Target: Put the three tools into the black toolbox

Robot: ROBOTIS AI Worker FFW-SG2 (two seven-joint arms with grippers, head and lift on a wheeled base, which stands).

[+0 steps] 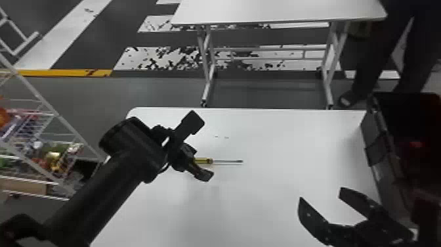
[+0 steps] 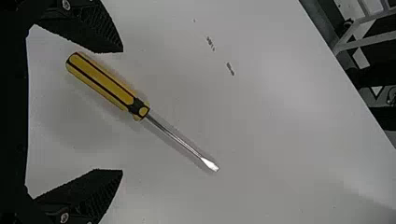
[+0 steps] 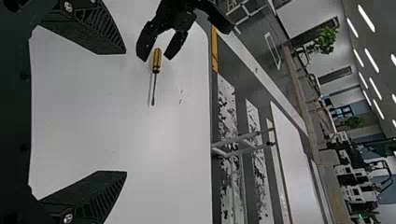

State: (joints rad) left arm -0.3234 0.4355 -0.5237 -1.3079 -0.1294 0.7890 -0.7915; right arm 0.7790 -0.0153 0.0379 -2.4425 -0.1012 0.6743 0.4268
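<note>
Slotted screwdriver [image 2: 140, 108]: flat on the left part of the worktop [image 1: 269, 141], yellow-and-black handle to the left, steel blade to the right.
Left gripper [image 2: 122, 111]: spread, nothing pinched; held over the handle end, fingers to either side of the handle and apart from it.
Reason for that position: judged to be a grasp on the handle, the thicker part and likely the surer hold; the handle lies slantwise to the fingers, so it may turn as they close.
Right gripper [image 3: 126, 112]: spread and unloaded, over the near right part of the worktop; apparently leaving this pick to the left arm.
Black toolbox [image 1: 376, 146]: open-topped, at the right edge of the worktop; whether it rests on the worktop or beside it, cannot tell. Its location suits a carry from left to right.
Toolbox contents: a red item [image 1: 416, 145] inside, too dark to identify; whether other tools are in there is unconfirmed.
Next move, as judged: close on the handle, lift, carry right over the toolbox wall.
Brands and labels: none legible on the screwdriver or toolbox.
Other writing: small dark marks [image 2: 230, 69] on the worktop, not readable as lettering.
</note>
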